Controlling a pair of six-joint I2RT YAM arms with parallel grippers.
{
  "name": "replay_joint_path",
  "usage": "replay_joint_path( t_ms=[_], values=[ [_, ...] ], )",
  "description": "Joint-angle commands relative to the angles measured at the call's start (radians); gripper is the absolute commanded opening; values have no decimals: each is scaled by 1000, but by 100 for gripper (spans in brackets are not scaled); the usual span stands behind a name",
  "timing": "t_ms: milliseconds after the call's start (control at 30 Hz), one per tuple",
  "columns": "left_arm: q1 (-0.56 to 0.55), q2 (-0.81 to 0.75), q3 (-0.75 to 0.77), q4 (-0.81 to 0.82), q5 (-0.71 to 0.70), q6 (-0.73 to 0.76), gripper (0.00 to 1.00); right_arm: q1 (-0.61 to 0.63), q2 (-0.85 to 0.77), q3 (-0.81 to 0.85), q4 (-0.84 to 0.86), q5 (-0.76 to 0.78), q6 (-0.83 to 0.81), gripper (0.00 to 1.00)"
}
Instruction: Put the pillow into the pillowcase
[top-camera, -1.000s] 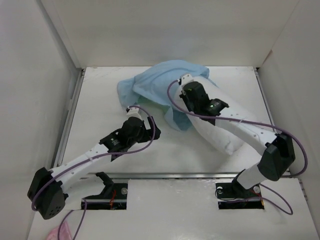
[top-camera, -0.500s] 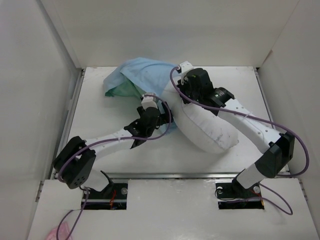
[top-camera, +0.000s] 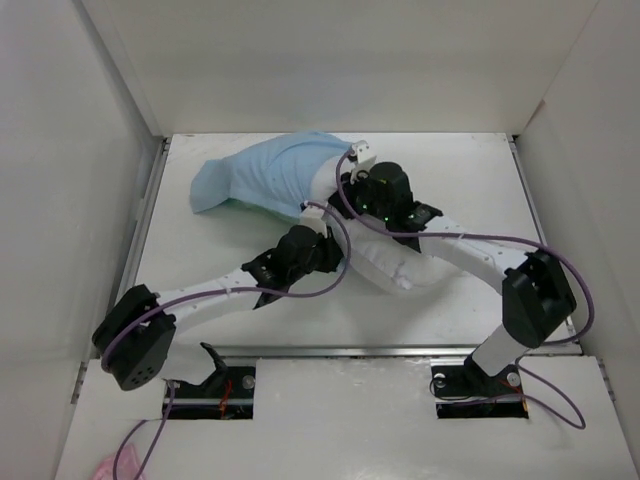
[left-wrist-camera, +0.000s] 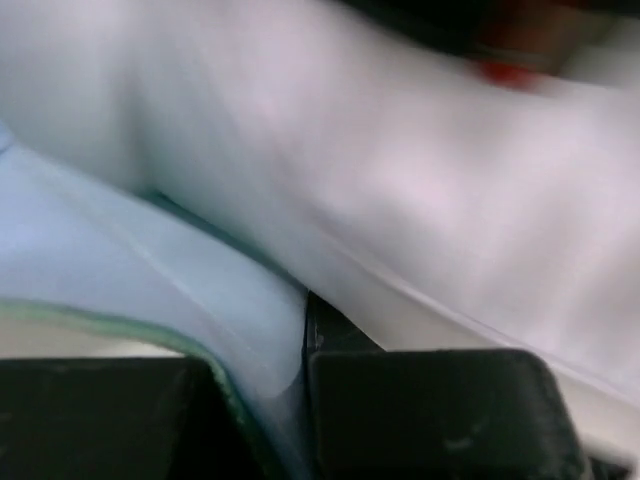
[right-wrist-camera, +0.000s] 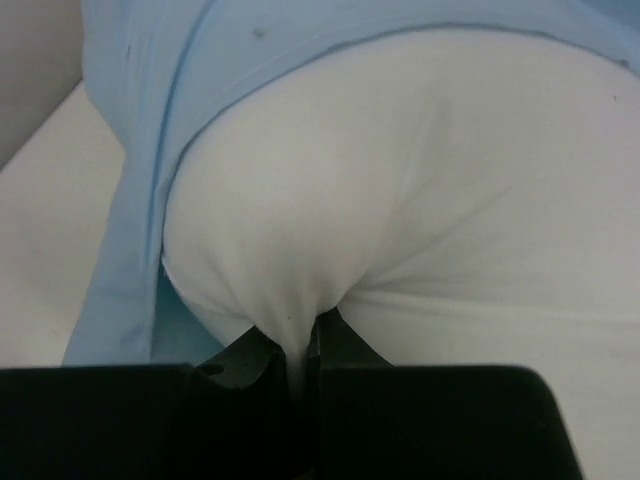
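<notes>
Left gripper (left-wrist-camera: 305, 345): clamped on pillowcase (left-wrist-camera: 140, 280) hem. Right gripper (right-wrist-camera: 308, 350): pinching pillow (right-wrist-camera: 420, 180). I'd hold hem taut beside pillow, push inward squarely.

Middle of the table (top-camera: 480, 170) is jammed: pillowcase (top-camera: 262, 178) and pillow (top-camera: 398, 268) lie bunched together, with the left arm (top-camera: 215, 293) and right arm (top-camera: 470, 258) slanting in over them. Open lanes: the far-right corner, the left strip along the side wall (top-camera: 90, 200) (narrow-ish), and the bare near strip. Behind the pillowcase there's maybe a sliver before the back wall (top-camera: 340, 70), hard to tell.
</notes>
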Motion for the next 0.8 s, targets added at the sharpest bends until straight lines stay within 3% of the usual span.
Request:
replay_joint_path(
  t_ms=[0, 67, 300, 367, 467, 633, 767],
  values=[
    [-57, -136, -28, 106, 467, 19, 0, 33, 79, -96, 596, -80, 138, 0],
    [-69, -164, -14, 48, 570, 39, 0, 45, 133, -136, 755, -26, 167, 0],
    [-100, -145, 50, -44, 776, 65, 0, 150, 223, -104, 863, 343, 227, 0],
    [-111, -92, 60, -44, 819, 65, 0, 176, 244, -40, 815, 519, 258, 0],
    [-134, -66, 80, -10, 878, 74, 0, 176, 294, 17, 727, 626, 376, 0],
    [-152, -26, 130, -58, 948, 123, 0, 185, 395, 148, 731, 664, 516, 0],
    [-170, -17, 152, -102, 924, 145, 0, 185, 408, 185, 812, 695, 511, 0]
  ],
)
